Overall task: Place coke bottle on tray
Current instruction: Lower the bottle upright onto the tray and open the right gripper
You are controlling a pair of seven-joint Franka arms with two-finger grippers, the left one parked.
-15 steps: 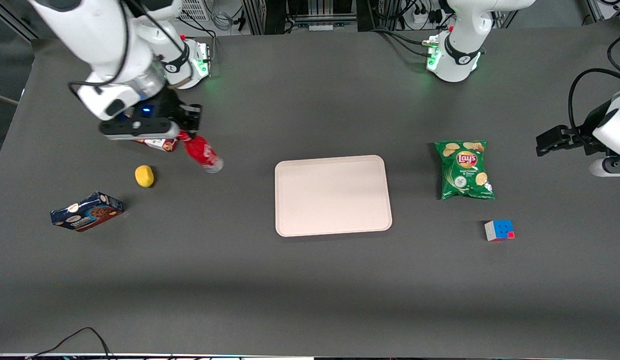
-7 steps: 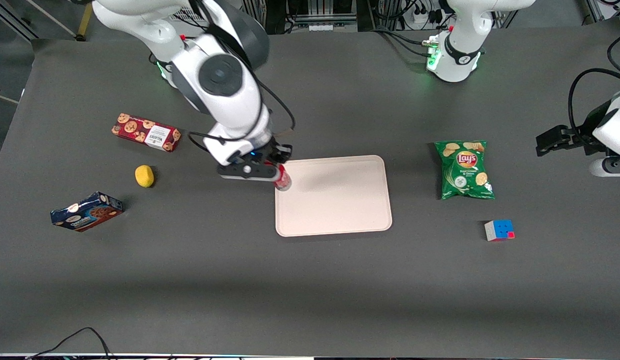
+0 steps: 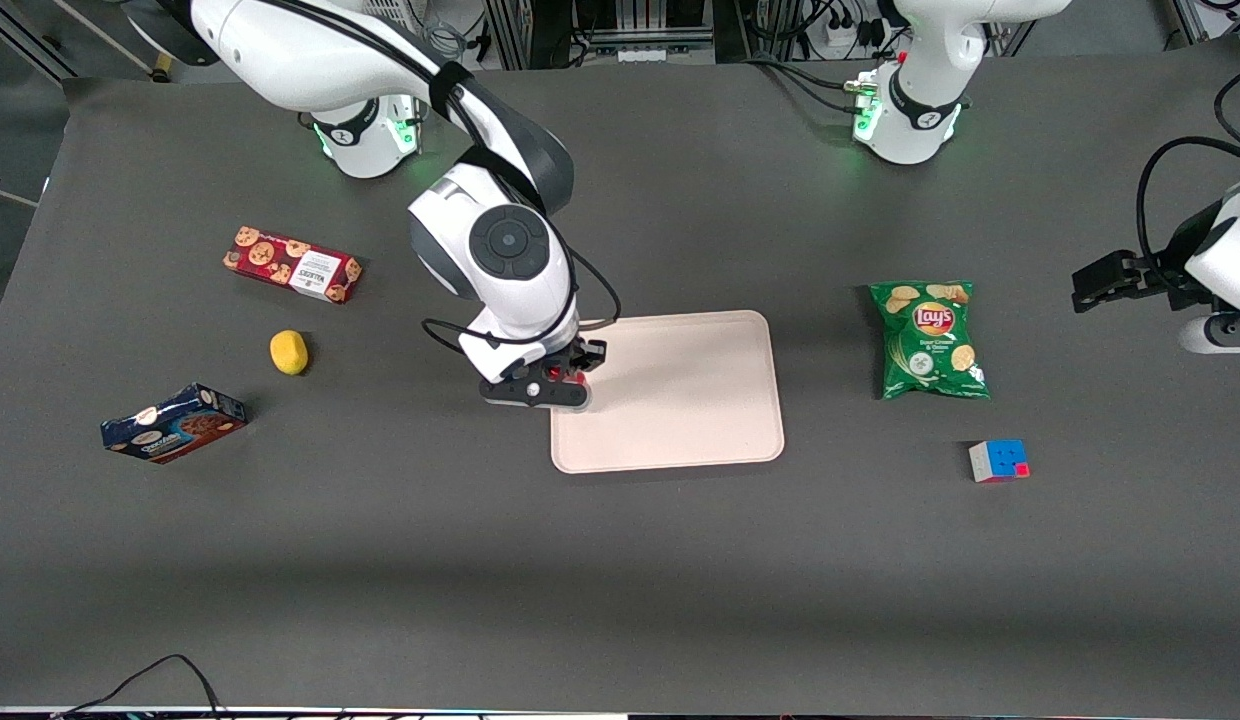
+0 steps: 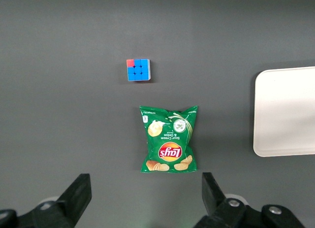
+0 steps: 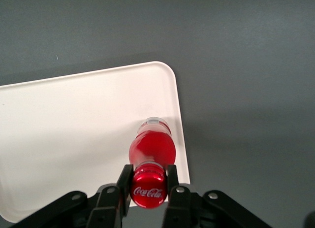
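My right gripper [image 3: 558, 379] is over the tray's edge nearest the working arm's end, shut on the coke bottle. In the front view only a bit of red of the coke bottle [image 3: 554, 373] shows between the fingers. In the right wrist view the gripper [image 5: 148, 181] clamps the red cap, and the coke bottle [image 5: 151, 148] hangs upright with its clear base just above or on the tray [image 5: 78, 134], near one rounded corner. The pale pinkish-beige tray [image 3: 680, 400] lies flat in the middle of the table and also shows in the left wrist view [image 4: 288, 114].
Toward the working arm's end lie a red cookie box [image 3: 292, 264], a yellow lemon [image 3: 289, 352] and a blue box [image 3: 173, 423]. Toward the parked arm's end lie a green chips bag [image 3: 928, 338] and a colour cube [image 3: 998, 460].
My gripper carried the coke bottle from beside the red cookie box across the table to the tray's edge, and it now sits lower and nearer the front camera, the bottle upright.
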